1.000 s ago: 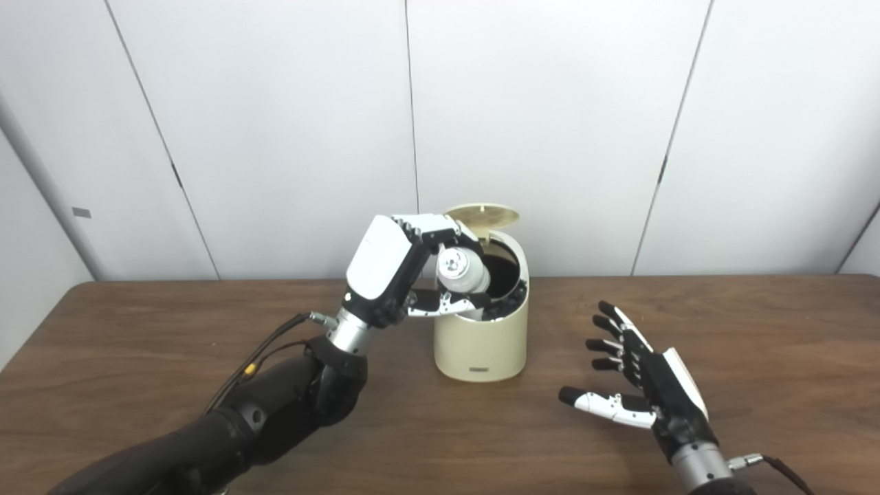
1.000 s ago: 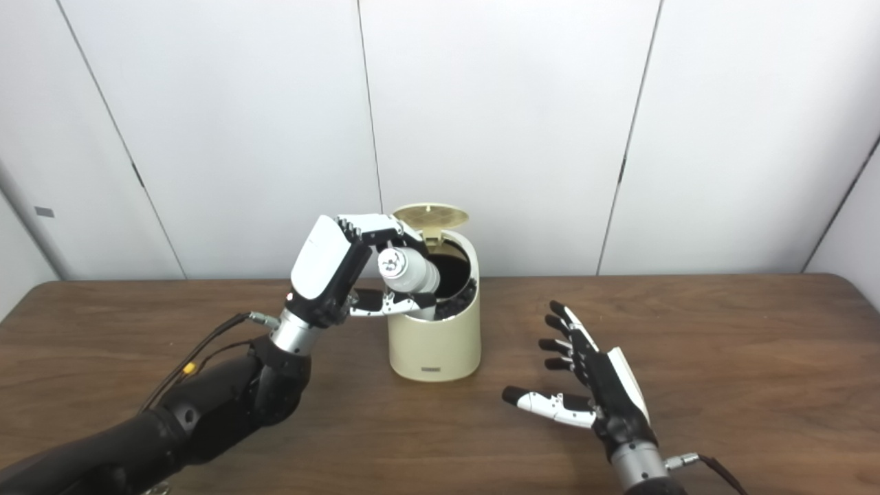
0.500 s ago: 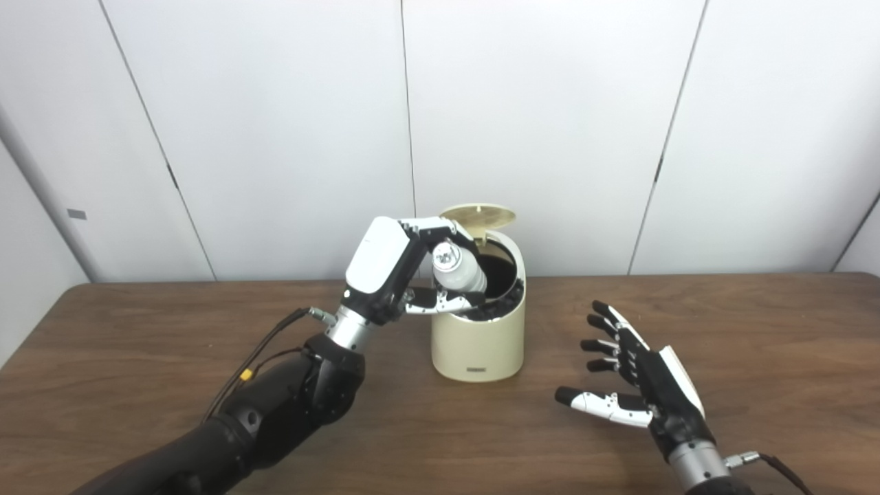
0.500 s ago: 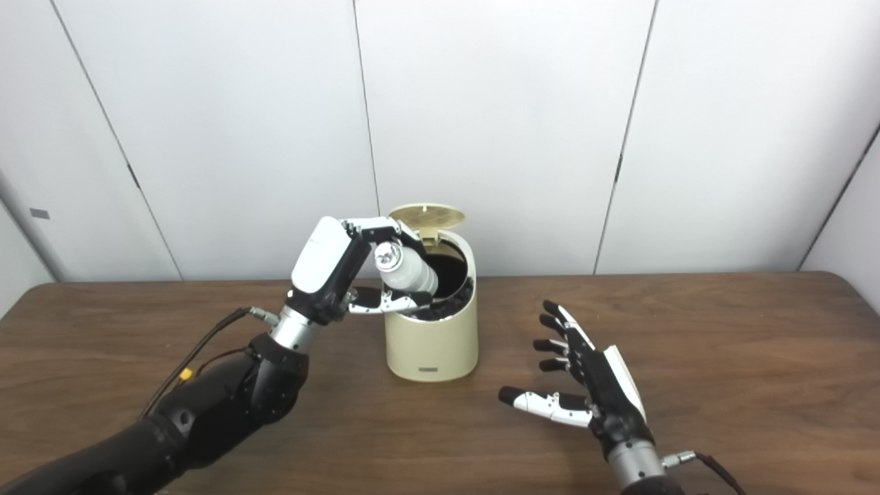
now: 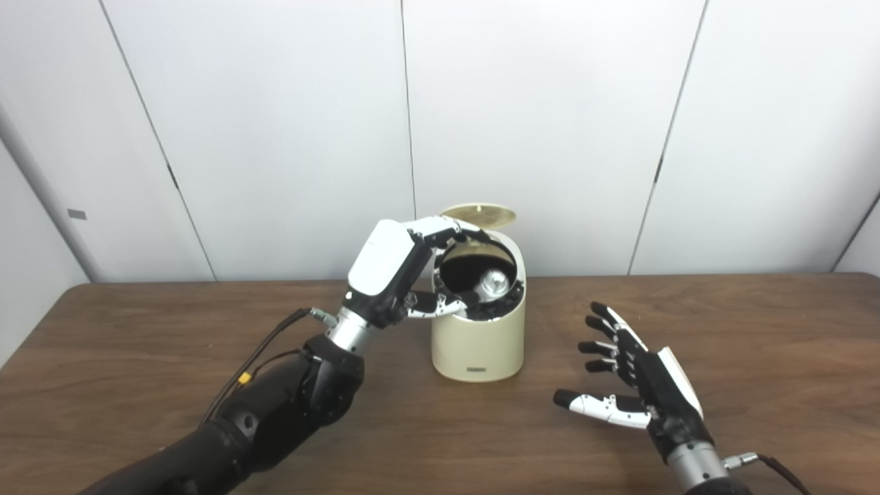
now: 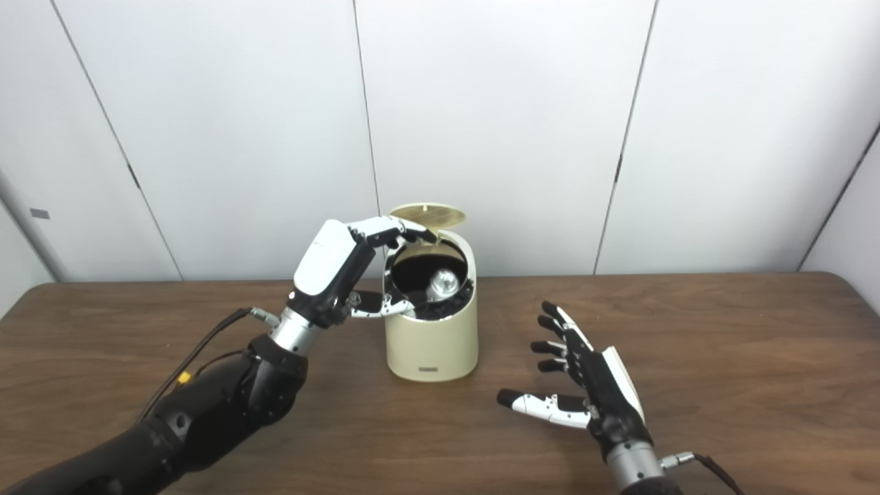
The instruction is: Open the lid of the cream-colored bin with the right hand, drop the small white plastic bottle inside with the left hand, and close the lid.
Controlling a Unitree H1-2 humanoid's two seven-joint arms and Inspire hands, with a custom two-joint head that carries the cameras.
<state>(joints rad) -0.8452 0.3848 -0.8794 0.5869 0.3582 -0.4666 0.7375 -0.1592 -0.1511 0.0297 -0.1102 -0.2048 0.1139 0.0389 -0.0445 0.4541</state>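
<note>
The small white plastic bottle (image 5: 493,282) has left the left hand (image 5: 395,271) since half a second ago and now lies inside the cream-colored bin (image 5: 479,337), its rounded pale end showing low in the dark opening against the black liner. The right hand has barely shifted.

At the left of the scene, the left arm comes in from the bottom corner, a dark forearm with a thin cable running along the brown wooden table (image 5: 137,357). Its hand is raised at the bin's left rim, empty, with the fingers (image 5: 440,230) spread and arched over the far-left edge of the opening and the thumb reaching across just below the rim.

The bin stands upright in the middle of the table, near the white panelled wall (image 6: 206,124). Its lid (image 5: 479,214) is up, hinged at the back and seen almost edge-on above the opening.

To the right, well apart from the bin, the right hand (image 6: 584,392) hovers low over the tabletop, empty, palm turned toward the bin, fingers splayed and thumb stretched out to the left.
</note>
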